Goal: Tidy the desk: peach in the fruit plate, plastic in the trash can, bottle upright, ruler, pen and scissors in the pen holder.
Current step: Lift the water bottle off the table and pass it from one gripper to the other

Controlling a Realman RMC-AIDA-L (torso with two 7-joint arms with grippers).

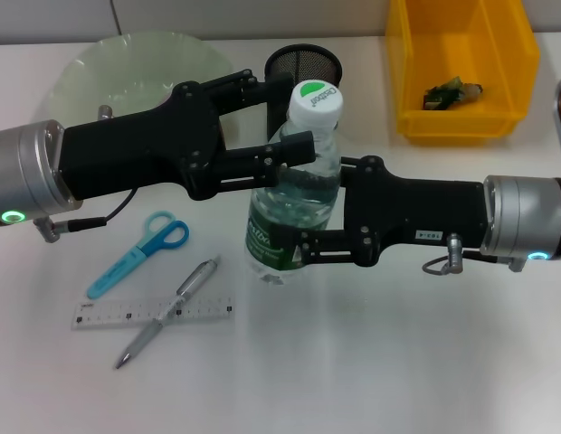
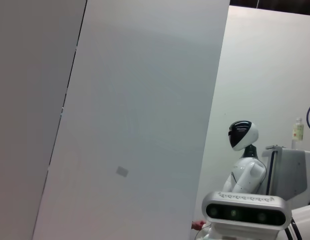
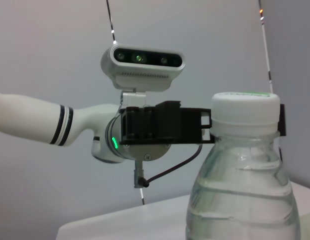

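White table [image 1: 398, 362] has a water bottle [image 1: 294, 194] held above it by my right gripper, blue scissors [image 1: 140, 253], a clear ruler [image 1: 154, 312] with a silver pen [image 1: 167, 312] across it, a glass plate [image 1: 136, 63], mesh pen holder [image 1: 303, 65], yellow bin [image 1: 461, 68].

The white cap [image 1: 316, 102] of the water bottle [image 1: 294, 194] has small dark writing beside a green spot, but the letters are too small to read. The bottle's green label [image 1: 267, 242] has white letters, also too blurry to read. The clear ruler [image 1: 154, 312] has tiny marks, with no numbers clear enough to read.
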